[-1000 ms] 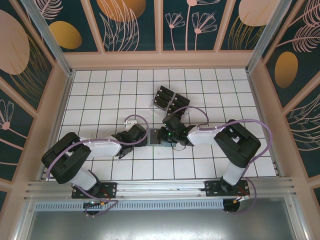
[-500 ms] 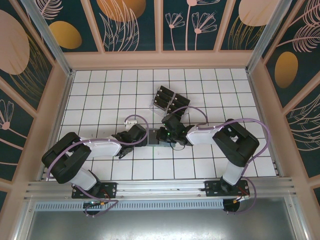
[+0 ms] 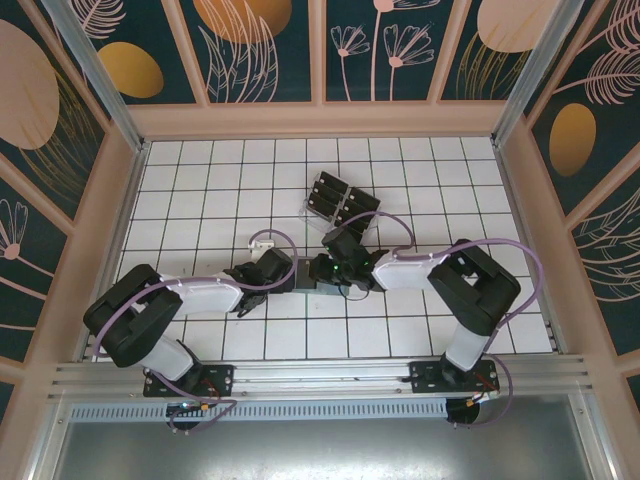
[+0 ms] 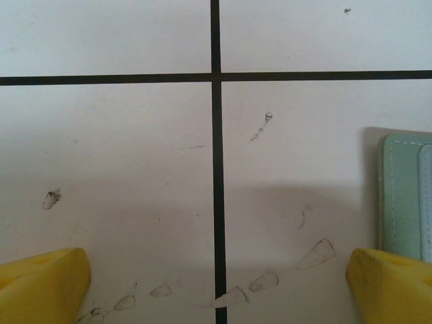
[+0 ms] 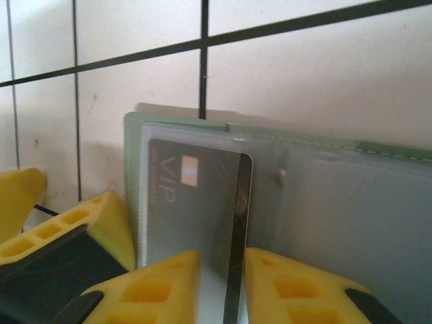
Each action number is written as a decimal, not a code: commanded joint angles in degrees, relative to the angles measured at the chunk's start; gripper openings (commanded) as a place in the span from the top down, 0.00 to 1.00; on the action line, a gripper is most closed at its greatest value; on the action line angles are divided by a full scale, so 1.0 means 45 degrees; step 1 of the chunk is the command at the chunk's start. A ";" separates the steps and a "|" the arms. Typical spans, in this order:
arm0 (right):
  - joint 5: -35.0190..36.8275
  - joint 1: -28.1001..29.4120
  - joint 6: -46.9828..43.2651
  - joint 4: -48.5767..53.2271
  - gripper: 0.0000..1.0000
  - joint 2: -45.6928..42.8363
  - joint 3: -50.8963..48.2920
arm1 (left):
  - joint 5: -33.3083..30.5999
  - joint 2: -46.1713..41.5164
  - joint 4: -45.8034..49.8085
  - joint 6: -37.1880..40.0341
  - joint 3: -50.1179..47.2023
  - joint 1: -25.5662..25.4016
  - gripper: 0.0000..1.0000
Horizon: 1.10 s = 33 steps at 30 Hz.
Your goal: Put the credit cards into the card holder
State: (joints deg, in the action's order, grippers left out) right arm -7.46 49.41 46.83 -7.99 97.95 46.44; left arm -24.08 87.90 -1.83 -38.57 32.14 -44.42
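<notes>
- Where writing is looked for, "VIP" is read in pale letters on the black credit card (image 5: pixel 196 202), with a small pale square at the letters' 1 o'clock. Any finer print is too faint to be made out.
- That card is seen partly behind a clear sleeve of the grey-green card holder (image 5: pixel 337 202). It sits at the holder's 9 o'clock end in the right wrist view, with its near end pointing to 6 o'clock.
- The right gripper (image 5: pixel 223 273) is set about that near end with the jaws narrow. Whether the card is pinched cannot be told.
- The left gripper (image 4: pixel 216 287) is held low over the white tiled table (image 4: pixel 135 169) with the jaws wide. The holder's stitched edge is seen at 3 o'clock, just above the right-hand finger.
- From above, the holder is found near the table's centre, with the left gripper at its 9 o'clock and the right gripper at its 3 o'clock.
- A clear slotted rack (image 3: pixel 345 205) loaded with more credit cards (image 3: pixel 322 190) stands at 12 o'clock from the holder, apart from it.
- A purple cable (image 3: pixel 395 222) is looped over the right wrist, between rack and holder.
- Grey smudges (image 4: pixel 270 280) are scattered on the tile between the left fingers.
</notes>
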 commanded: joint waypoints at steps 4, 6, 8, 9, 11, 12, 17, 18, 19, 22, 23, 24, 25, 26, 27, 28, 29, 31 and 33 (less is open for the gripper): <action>0.0741 0.0046 -0.0304 0.0898 0.70 -0.1634 0.0093 | 0.0613 -0.0347 0.0600 0.0323 -0.0075 0.0060 0.02; 0.0831 -0.0012 -0.0345 0.0942 0.70 -0.1852 -0.0076 | 0.0449 -0.0597 0.0854 0.0378 -0.0004 0.0048 0.01; 0.0752 -0.0022 -0.0302 0.0829 0.70 -0.1944 -0.0222 | 0.0347 -0.0808 0.1081 0.0401 0.0092 0.0053 0.02; 0.0695 -0.0022 -0.0304 0.0751 0.70 -0.1945 -0.0260 | 0.0315 -0.0890 0.1146 0.0383 0.0112 0.0063 0.01; 0.0558 -0.0022 -0.0254 0.0592 0.71 -0.1841 -0.0316 | 0.0236 -0.0977 0.1241 0.0387 0.0222 0.0052 0.01; 0.0546 -0.0012 -0.0263 0.0538 0.71 -0.1781 -0.0338 | 0.0214 -0.0968 0.1282 0.0387 0.0240 0.0055 0.01; 0.0409 -0.0003 -0.0259 0.0185 0.73 -0.1331 -0.0320 | 0.0017 -0.0562 0.1324 0.0459 0.0379 0.0057 0.02; 0.0375 -0.0009 -0.0260 0.0157 0.73 -0.1218 -0.0283 | 0.0011 -0.0465 0.1305 0.0452 0.0377 0.0063 0.01; 0.0334 -0.0003 -0.0258 0.0098 0.74 -0.1099 -0.0266 | -0.0021 -0.0371 0.1261 0.0465 0.0363 0.0050 0.01; 0.0243 -0.0007 -0.0264 -0.0050 0.74 -0.0779 -0.0282 | -0.0077 -0.0168 0.1178 0.0434 0.0323 0.0056 0.01; 0.0215 -0.0003 -0.0235 -0.0089 0.75 -0.0700 -0.0299 | -0.0080 -0.0122 0.1150 0.0428 0.0302 0.0056 0.01; 0.0185 -0.0008 -0.0220 -0.0128 0.75 -0.0618 -0.0321 | -0.0064 -0.0101 0.1083 0.0411 0.0253 0.0055 0.02; 0.0156 -0.0004 -0.0206 -0.0175 0.75 -0.0544 -0.0344 | -0.0034 -0.0042 0.1046 0.0406 0.0231 0.0048 0.01; 0.0126 -0.0003 -0.0194 -0.0197 0.76 -0.0486 -0.0358 | -0.0004 -0.0022 0.0997 0.0376 0.0206 0.0049 0.02; 0.0116 -0.0003 -0.0197 -0.0198 0.76 -0.0413 -0.0358 | 0.0013 -0.0002 0.0949 0.0350 0.0168 0.0058 0.01; 0.0097 -0.0003 -0.0188 -0.0227 0.76 -0.0362 -0.0377 | 0.0041 0.0050 0.0890 0.0332 0.0131 0.0065 0.01; 0.0086 -0.0003 -0.0171 -0.0256 0.76 -0.0311 -0.0381 | 0.0079 0.0061 0.0839 0.0327 0.0115 0.0055 0.01; 0.0040 -0.0003 -0.0133 -0.0281 0.76 -0.0222 -0.0370 | 0.0133 0.0129 0.0748 0.0309 0.0084 0.0051 0.01; 0.0038 0.0007 -0.0115 -0.0276 0.76 -0.0131 -0.0358 | 0.0162 0.0172 0.0710 0.0306 0.0065 0.0049 0.01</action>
State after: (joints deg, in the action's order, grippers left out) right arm -6.98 49.45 46.39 -7.66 96.27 45.23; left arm -23.18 86.85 1.41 -37.54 32.69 -44.38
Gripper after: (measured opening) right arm 0.239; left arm 0.985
